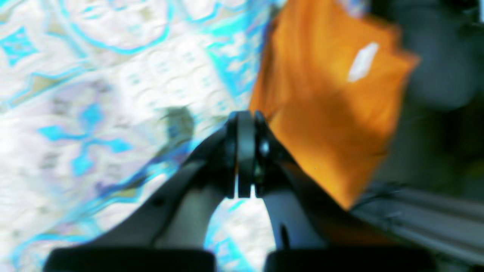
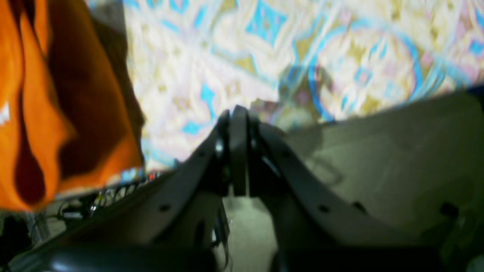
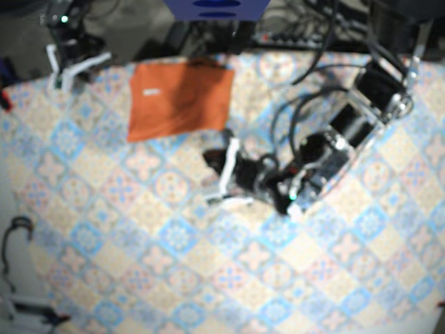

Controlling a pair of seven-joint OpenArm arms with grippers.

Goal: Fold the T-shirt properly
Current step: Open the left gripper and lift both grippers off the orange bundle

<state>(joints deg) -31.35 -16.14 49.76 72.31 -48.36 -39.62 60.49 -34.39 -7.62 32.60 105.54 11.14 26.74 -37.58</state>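
from the left wrist cam, the left gripper (image 1: 245,121) is sitting with its jaws pressed together and nothing pinched between them, hovering over the patterned tablecloth (image 1: 113,75). the orange t-shirt (image 1: 325,113) is lying just beside it, off to the right of that view, with a white tag (image 1: 363,62) showing on top. it's all pretty blurry, so i'm not reading much into the edges. on the right wrist cam, the right gripper (image 2: 237,117) is also closed tight on nothing, and the shirt is showing at the far left of that view, apart from the fingers. from the overhead view the t-shirt is lying near the far edge of the table as a fairly neat rectangle. the left gripper is sitting near its lower right corner without touching it, and the right gripper is well off by the table's far left corner. i'm guessing the folding is basically wrapping up here. if anything's left, it's calling for a pincer to open before going in for a hem, or for both arms to back off without snagging the cloth.
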